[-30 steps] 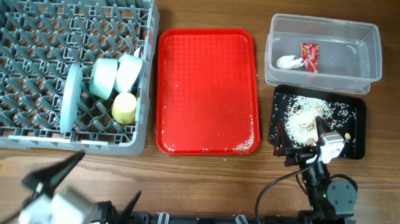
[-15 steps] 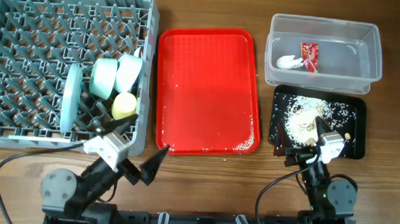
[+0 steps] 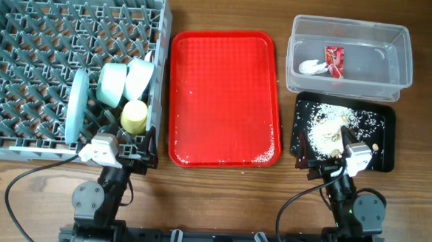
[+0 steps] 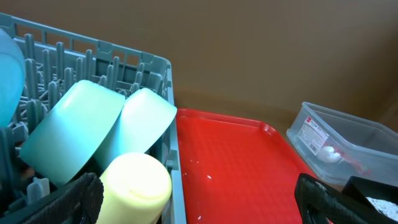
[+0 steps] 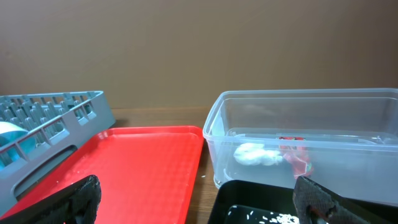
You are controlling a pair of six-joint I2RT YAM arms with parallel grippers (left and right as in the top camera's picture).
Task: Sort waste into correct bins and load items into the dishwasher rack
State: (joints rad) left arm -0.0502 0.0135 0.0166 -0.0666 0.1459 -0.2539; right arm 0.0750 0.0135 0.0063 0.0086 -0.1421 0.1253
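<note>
The grey dishwasher rack (image 3: pixel 27 44) at the left holds the pale blue plate (image 3: pixel 76 106), two mint-green bowls (image 3: pixel 113 84) (image 3: pixel 140 78) and the yellow cup (image 3: pixel 134 117). My left gripper (image 3: pixel 136 152) is open and empty at the rack's front right corner; its view shows the cup (image 4: pixel 137 186) and bowls (image 4: pixel 68 134) close ahead. The clear tub (image 3: pixel 398 41) holds the red wrapper (image 3: pixel 332 59) and white napkin (image 3: pixel 313 66). The black tray (image 3: pixel 382 137) holds rice scraps (image 3: pixel 328 130). My right gripper (image 3: pixel 319 165) is open and empty at its front edge. Fork and spoon are not visible.
The red serving tray (image 3: pixel 224 99) lies between the rack and the bins, with a few rice grains near its front right corner. Bare wooden table runs along the front, where both arm bases stand.
My left arm has swung in from the front left and now sits low at the rack's front right corner. The right arm has not moved.
</note>
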